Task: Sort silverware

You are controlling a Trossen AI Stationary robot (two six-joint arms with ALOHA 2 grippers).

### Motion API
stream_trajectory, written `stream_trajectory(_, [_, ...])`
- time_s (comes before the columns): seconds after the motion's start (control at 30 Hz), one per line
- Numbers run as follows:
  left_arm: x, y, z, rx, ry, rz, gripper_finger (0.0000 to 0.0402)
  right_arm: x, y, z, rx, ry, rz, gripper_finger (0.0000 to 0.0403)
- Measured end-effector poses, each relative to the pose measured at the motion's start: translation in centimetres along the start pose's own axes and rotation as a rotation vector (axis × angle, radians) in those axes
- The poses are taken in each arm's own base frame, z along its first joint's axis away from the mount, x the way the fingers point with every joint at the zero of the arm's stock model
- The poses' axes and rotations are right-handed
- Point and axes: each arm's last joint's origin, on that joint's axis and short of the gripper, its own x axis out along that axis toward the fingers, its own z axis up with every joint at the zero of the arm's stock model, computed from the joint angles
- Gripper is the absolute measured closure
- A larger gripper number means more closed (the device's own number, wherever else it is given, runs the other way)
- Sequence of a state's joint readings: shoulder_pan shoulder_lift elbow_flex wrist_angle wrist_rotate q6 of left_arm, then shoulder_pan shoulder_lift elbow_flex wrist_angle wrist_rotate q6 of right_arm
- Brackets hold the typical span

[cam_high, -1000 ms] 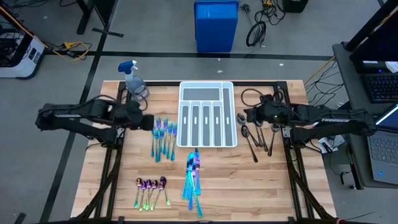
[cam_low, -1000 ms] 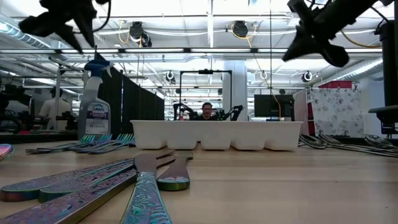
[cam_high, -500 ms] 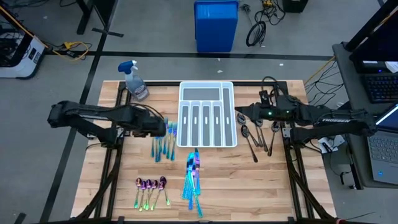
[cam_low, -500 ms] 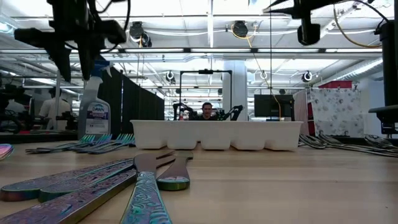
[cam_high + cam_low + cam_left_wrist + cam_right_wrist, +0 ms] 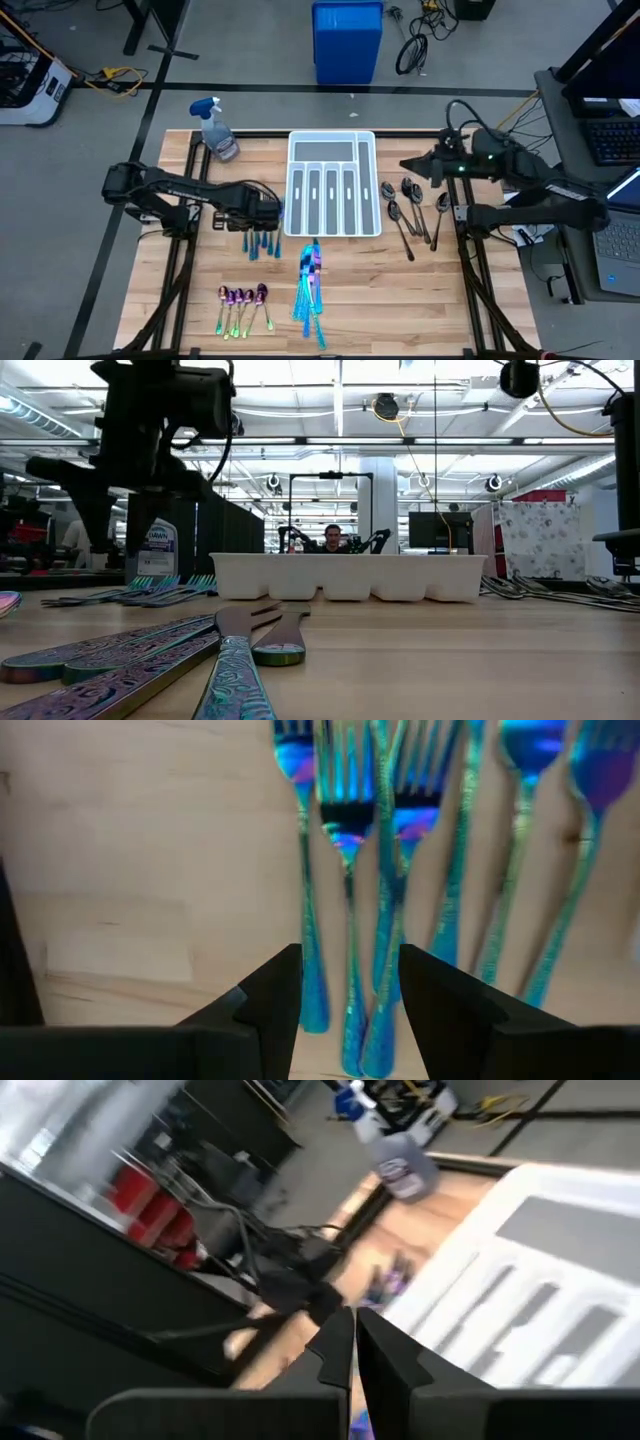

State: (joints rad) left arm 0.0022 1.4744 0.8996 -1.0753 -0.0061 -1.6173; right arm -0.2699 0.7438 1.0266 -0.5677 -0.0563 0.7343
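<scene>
Several blue-teal forks [image 5: 262, 243] lie side by side on the wooden table, left of the white tray [image 5: 332, 143]. My left gripper [image 5: 265, 215] points straight down over them, open. In the left wrist view its fingers [image 5: 270, 995] stand on either side of the fork handles [image 5: 350, 960], and in the low view it [image 5: 115, 540] is above the forks [image 5: 165, 585], clear of them. Blue knives [image 5: 310, 285] and small purple spoons [image 5: 243, 298] lie nearer the front edge. Dark spoons [image 5: 410, 215] lie right of the tray. My right gripper [image 5: 352, 1345] hangs shut and empty, high above the table's right side [image 5: 412, 165].
A spray bottle [image 5: 215, 130] stands at the table's far left corner. A blue bin [image 5: 347, 42] is on the floor beyond the far edge. A person sits far behind the table in the low view [image 5: 333, 540]. Bare wood lies between the knives and the dark spoons.
My left gripper has come down toward the forks and moved toward the tray, tipping until it points straight down. My right gripper has risen and drawn back toward the table's far right, away from the dark spoons. The silverware has not moved.
</scene>
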Motion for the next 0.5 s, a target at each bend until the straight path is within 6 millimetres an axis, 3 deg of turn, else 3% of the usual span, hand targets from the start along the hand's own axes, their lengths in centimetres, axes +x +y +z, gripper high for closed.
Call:
stream_trajectory(0.2, [1.1,1.0,0.9,0.004,0.007,0.038,0.0249,-1.0,-0.3,0.8,-0.074,0.02,-0.094,0.0403])
stream_trajectory(0.5, [3.7,1.6,3.2,0.036,0.038,-0.018,0.0249,-0.6,-0.5,0.9,-0.08,0.023,-0.119,0.0403])
